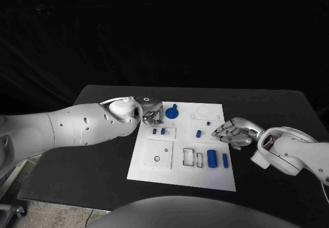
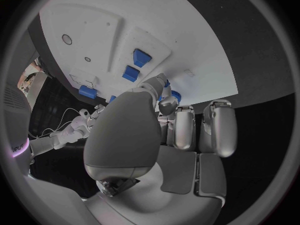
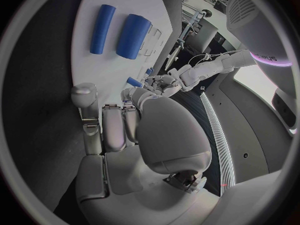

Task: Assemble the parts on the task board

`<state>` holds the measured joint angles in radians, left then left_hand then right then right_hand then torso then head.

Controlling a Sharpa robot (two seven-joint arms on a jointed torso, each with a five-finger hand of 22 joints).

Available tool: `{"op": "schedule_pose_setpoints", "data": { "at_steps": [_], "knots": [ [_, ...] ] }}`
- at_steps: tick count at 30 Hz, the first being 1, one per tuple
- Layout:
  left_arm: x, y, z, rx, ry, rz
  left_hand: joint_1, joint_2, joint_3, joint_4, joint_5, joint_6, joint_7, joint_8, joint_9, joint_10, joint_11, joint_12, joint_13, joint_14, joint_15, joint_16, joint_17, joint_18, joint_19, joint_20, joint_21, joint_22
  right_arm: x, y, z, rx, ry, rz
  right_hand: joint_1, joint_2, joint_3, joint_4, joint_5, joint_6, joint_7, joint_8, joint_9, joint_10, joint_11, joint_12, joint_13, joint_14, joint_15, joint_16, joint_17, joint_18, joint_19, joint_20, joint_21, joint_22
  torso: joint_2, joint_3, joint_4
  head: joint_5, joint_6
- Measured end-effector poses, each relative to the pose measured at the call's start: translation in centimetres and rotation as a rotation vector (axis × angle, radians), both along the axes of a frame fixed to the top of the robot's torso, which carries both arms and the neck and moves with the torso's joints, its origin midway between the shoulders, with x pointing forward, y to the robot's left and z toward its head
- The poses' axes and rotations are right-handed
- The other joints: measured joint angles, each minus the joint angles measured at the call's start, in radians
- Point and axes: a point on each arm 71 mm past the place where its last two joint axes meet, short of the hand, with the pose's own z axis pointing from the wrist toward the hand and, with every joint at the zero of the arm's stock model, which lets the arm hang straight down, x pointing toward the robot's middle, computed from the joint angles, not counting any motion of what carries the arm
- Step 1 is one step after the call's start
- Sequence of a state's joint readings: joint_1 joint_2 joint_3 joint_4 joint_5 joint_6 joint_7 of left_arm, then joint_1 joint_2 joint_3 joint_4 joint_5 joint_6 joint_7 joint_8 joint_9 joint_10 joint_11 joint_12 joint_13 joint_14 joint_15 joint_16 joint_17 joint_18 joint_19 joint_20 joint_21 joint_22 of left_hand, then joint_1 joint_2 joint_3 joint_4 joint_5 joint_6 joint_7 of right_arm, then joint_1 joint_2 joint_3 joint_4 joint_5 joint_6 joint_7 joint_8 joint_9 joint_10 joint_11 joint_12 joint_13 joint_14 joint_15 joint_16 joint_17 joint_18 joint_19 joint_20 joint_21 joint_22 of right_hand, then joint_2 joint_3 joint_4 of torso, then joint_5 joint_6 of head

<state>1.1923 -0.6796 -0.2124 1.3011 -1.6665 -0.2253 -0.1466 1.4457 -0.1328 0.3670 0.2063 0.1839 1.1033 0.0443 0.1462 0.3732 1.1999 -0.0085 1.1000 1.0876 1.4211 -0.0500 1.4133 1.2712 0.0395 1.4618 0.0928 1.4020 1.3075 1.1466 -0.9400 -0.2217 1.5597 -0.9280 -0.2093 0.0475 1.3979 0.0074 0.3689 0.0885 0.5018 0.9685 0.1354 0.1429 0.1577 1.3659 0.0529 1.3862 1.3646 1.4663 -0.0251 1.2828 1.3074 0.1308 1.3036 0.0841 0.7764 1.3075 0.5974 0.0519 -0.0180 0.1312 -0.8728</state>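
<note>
A black table (image 1: 82, 175) stands before a dark backdrop (image 1: 164, 42), perhaps a curtain, in the head view.

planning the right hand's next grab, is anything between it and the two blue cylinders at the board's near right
Nothing visible does. The right hand hovers over the task board's right edge, and only bare white board lies between it and the two blue cylinders. The left hand is at the far left corner.

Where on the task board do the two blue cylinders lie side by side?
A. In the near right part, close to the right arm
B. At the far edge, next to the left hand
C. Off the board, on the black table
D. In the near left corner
A: the head view shows the two blue cylinders lying side by side on the near right part of the task board, close to the right arm.
</note>
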Motion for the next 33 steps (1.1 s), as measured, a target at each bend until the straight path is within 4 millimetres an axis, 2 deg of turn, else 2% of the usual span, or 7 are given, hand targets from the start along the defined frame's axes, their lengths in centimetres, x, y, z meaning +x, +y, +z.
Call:
{"op": "schedule_pose_setpoints", "data": {
  "at_steps": [33],
  "knots": [
    [-0.15,-0.68,0.23,-0.020,-0.009,-0.029,-0.014,0.005,-0.005,0.000,0.004,-0.007,0.000,0.000,0.001,-0.007,0.000,-0.008,-0.006,0.000,0.000,0.000,0.000,0.000,0.000,0.000,0.000,0.000,-0.02,-0.05,-0.12,-0.007,0.013,0.001,0.000,0.000,0.000,0.000,0.000,0.000,0.000,0.000,0.000,0.000,0.000,-0.004,0.000,0.000,0.000,0.000,0.000,0.000,-0.004,0.004,-0.005,0.001,0.000,0.0002,-0.0004,-0.005,0.000]
  ]
}}
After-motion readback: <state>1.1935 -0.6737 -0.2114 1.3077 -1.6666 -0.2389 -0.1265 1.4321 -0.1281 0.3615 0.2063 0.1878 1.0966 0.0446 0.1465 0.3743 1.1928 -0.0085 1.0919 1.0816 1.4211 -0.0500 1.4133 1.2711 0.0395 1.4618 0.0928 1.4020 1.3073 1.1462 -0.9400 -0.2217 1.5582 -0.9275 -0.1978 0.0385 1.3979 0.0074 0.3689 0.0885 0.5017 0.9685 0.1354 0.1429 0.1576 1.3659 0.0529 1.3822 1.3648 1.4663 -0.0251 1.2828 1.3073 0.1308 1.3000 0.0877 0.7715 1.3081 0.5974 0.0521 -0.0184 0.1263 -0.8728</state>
